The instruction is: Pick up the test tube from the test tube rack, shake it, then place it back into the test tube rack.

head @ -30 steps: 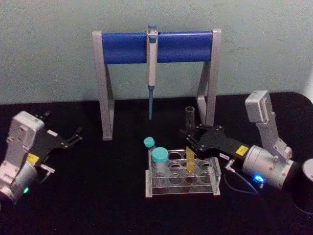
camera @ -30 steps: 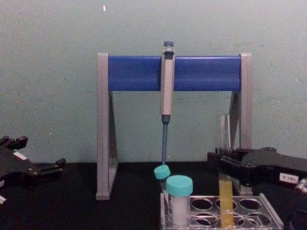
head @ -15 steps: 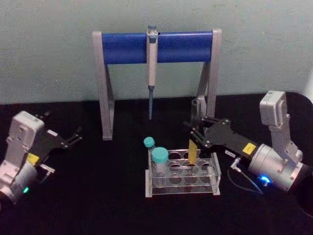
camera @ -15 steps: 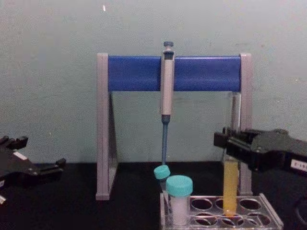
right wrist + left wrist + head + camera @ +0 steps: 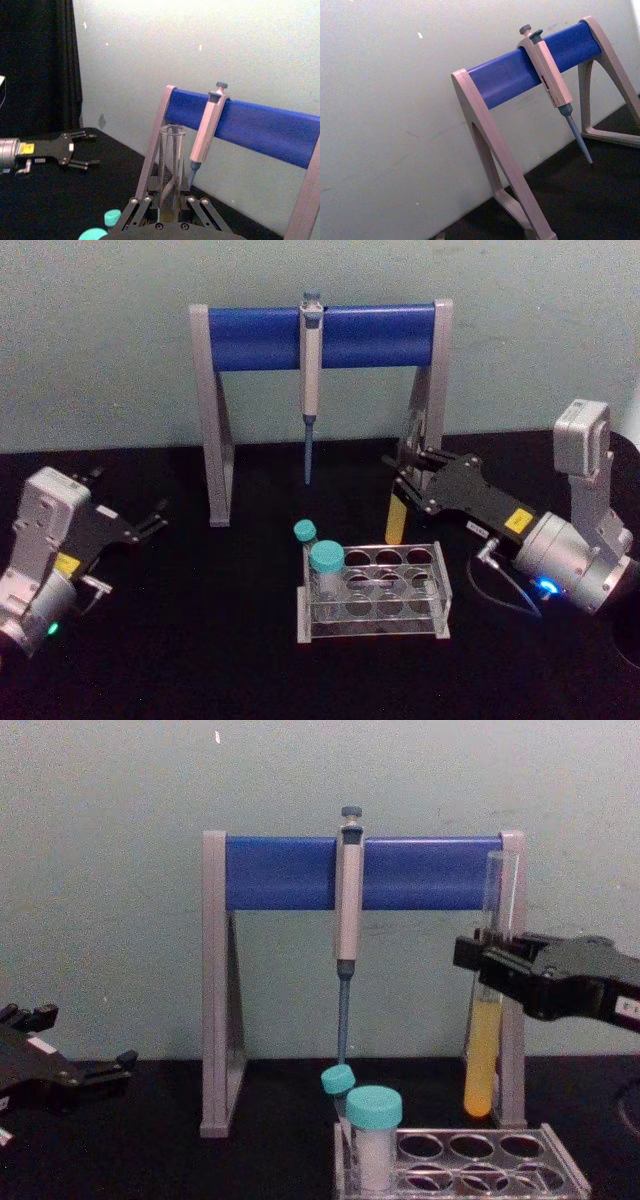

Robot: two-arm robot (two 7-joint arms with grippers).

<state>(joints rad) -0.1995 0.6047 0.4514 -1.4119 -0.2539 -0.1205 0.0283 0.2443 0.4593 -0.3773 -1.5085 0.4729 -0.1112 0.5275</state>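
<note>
One test tube [image 5: 483,1055] in right gripper [image 5: 486,958] — chest cam: above rack [image 5: 566,1166]

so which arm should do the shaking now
Right. The right gripper is shut on the test tube, holding it upright, raised clear of the test tube rack. The left gripper sits open far off on the left, away from both.

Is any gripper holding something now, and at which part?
The right gripper holds the test tube around its middle, above the liquid. The left gripper holds nothing.
</note>
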